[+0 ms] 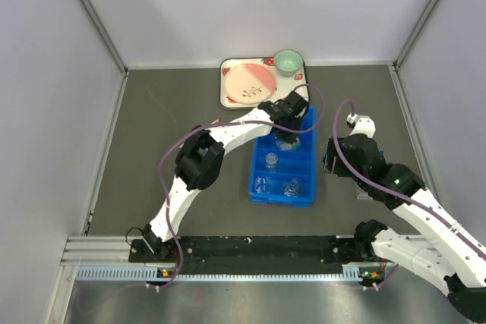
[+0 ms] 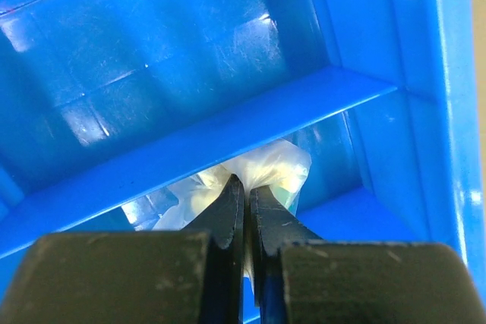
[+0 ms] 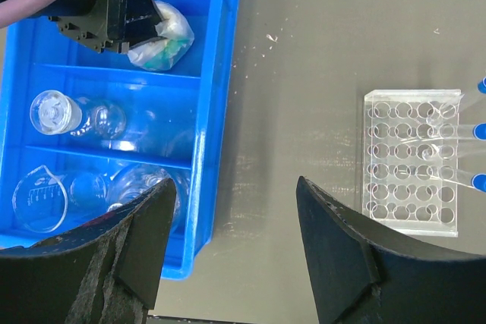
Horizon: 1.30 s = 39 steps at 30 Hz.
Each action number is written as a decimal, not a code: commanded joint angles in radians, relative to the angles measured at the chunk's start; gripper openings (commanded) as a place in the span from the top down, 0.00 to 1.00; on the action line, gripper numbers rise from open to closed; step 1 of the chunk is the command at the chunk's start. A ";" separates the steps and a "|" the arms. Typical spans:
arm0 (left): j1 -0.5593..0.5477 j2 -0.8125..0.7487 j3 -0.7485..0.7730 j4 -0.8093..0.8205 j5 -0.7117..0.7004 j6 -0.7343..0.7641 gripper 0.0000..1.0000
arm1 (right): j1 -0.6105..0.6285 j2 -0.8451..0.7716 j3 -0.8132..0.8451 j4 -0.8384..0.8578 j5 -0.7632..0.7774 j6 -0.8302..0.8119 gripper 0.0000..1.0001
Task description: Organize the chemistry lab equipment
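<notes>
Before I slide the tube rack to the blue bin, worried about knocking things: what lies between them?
Only bare tabletop with pale specks, between tube rack and blue bin; the right wrist view shows it.

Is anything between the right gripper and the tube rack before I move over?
Nothing visible. Only tabletop lies between the open right gripper and the tube rack; the blue bin sits on the gripper's other side.

- Top view: above and behind the arm bases, looking down over the whole table.
- Left wrist: very close, aimed into the blue bin.
- Right wrist: higher, facing down at a slant on the bin's edge and the clear rack; bin shared by all three.
</notes>
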 commanded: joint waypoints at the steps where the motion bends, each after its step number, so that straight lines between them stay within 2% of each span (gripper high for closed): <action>1: -0.015 -0.125 0.021 0.006 -0.020 0.004 1.00 | -0.008 -0.008 0.017 0.004 0.009 0.005 0.34; 10: -0.041 -0.242 -0.029 -0.025 -0.045 0.001 1.00 | -0.008 -0.015 0.029 0.004 -0.007 0.008 0.35; 24: -0.141 -0.382 -0.305 0.027 -0.056 -0.056 1.00 | -0.008 -0.041 0.042 -0.022 -0.028 0.025 0.35; 31: -0.175 -0.343 -0.370 0.096 -0.051 -0.073 1.00 | -0.008 -0.054 0.037 -0.032 -0.042 0.034 0.35; 39: -0.182 -0.245 -0.307 0.127 -0.036 -0.062 1.00 | -0.008 -0.074 0.028 -0.046 -0.028 0.032 0.35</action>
